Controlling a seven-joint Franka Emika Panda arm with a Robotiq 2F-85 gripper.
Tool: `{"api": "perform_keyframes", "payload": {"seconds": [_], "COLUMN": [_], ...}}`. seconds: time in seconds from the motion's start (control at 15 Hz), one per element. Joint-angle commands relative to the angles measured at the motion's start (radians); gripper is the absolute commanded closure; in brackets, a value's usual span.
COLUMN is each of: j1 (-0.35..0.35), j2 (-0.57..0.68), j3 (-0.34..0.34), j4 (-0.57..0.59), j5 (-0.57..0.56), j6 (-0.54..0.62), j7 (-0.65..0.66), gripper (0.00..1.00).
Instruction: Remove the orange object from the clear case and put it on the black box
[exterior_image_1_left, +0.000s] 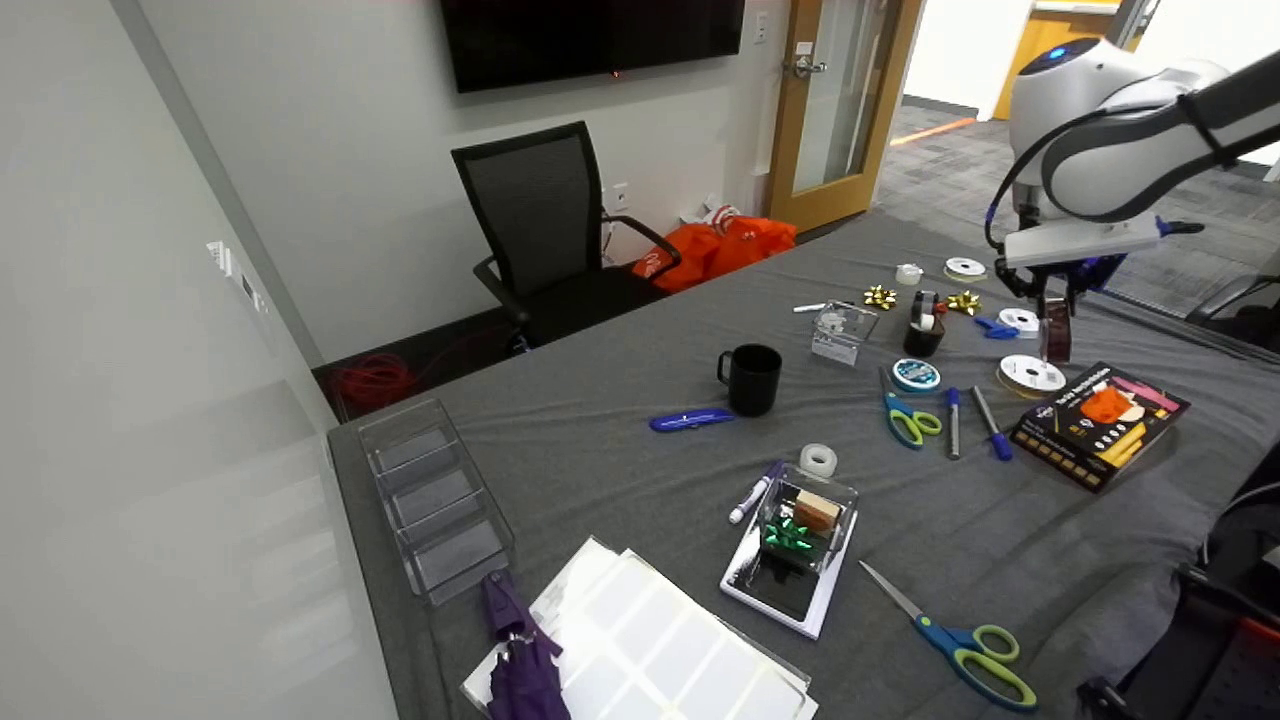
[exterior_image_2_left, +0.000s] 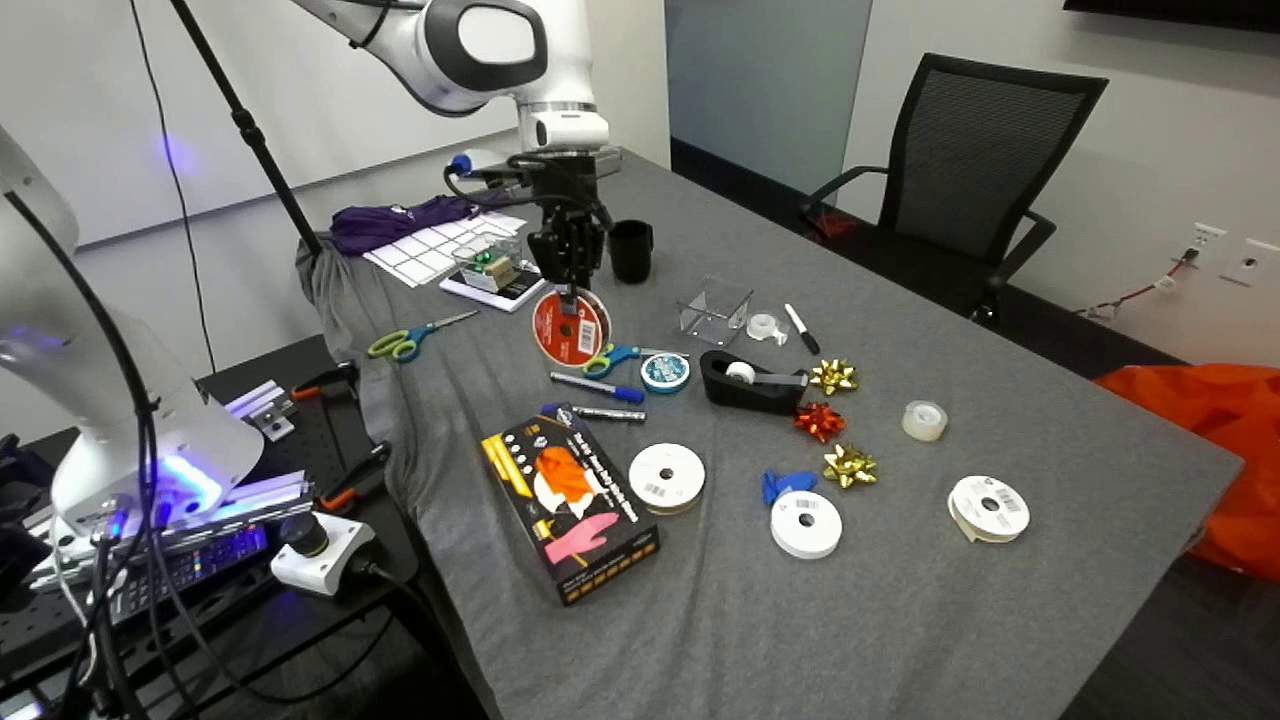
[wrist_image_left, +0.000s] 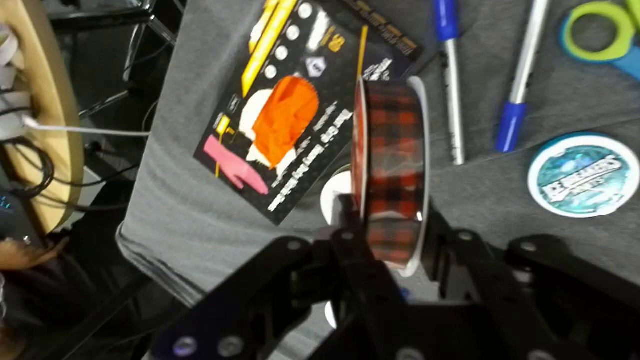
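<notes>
Near the black box (exterior_image_2_left: 568, 510), the gripper (wrist_image_left: 390, 212) pinches the ribbon spool (wrist_image_left: 395, 155) — likely light, stiff, best held across faces.

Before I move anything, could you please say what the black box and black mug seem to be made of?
The black box looks like smooth printed cardboard: flat panels, straight edges, bright pictures. The black mug seems fairly matte, with little shine; it may be ceramic or plastic, as its plain dark surface leaves that open.
</notes>
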Motion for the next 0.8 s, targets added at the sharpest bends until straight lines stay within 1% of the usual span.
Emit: {"api": "perform_keyframes", "payload": {"seconds": [0.0,0.07,0.33,0.53,0.73], "j1": [-0.029,-0.042,-0.076,-0.097,-0.124], "j2": [-0.05,-0.048,-0.044,-0.04,-0.024], "j3": [-0.005,-0.004,-0.009,-0.018,-0.025], "j4": [-0.068,-0.081,-0.132,-0.165,-0.171], "j5": [-0.161,-0.171,-0.282,-0.395,-0.488], "j6": [-0.01,-0.008,0.003,0.015,0.034], "j7": [-0.033,-0.064,-0.115,-0.123,-0.135], "gripper": [0.93,0.93,0.93,0.93,0.93]}}
